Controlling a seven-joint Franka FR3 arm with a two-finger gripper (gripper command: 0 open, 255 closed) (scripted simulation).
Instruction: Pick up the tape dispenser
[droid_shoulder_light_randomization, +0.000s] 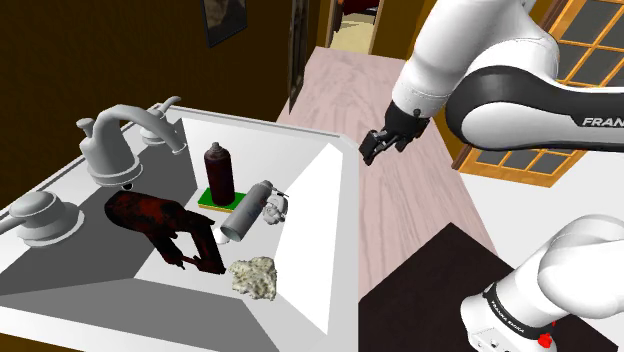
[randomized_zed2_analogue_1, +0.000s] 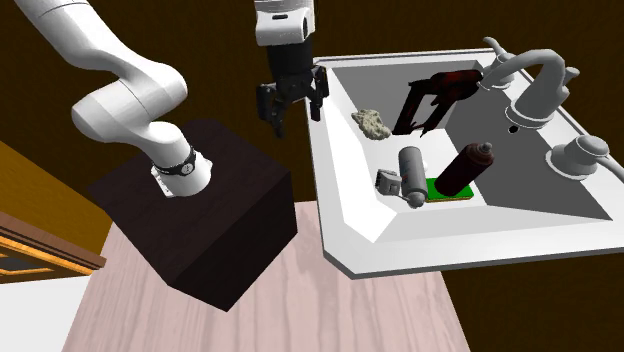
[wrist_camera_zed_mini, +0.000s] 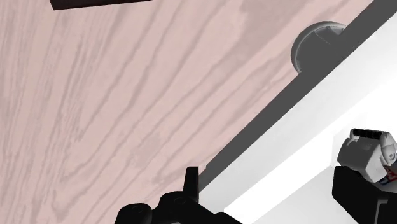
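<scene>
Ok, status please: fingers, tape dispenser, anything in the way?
Fingers open, empty, above sink rim. Tape dispenser lying inside, untouched. Grey bottle, pale lump nearby.

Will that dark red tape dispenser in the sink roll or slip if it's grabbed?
The tape dispenser looks rigid and angular, so it probably won't roll. Its uneven, handled shape may twist in a grasp. On the smooth-looking sink, a push could slide it.

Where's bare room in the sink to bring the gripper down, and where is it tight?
Bare basin floor lies between the dark can and the faucet wall. Crowded: the grey cylinder, beige lump and dark red tape dispenser sit close together. The open gripper hangs at the sink's rim.
</scene>
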